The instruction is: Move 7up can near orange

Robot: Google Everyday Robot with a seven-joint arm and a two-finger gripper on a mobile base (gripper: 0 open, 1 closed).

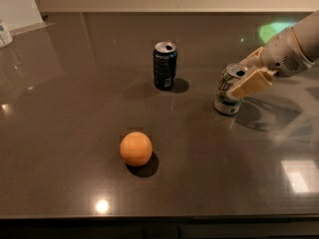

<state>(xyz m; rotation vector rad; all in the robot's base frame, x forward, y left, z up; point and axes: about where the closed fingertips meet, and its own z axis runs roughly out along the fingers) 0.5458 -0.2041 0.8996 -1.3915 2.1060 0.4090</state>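
The hand comes in from the right and is closing around the 7up can at its upper part. The can stands upright on the tabletop. It sits well right of the orange and farther back, so I'd judge the carry runs leftward and nearer.

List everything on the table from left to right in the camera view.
pale object cut off at the left edge → orange → dark blue can → 7up can, with the gripper against its right side.
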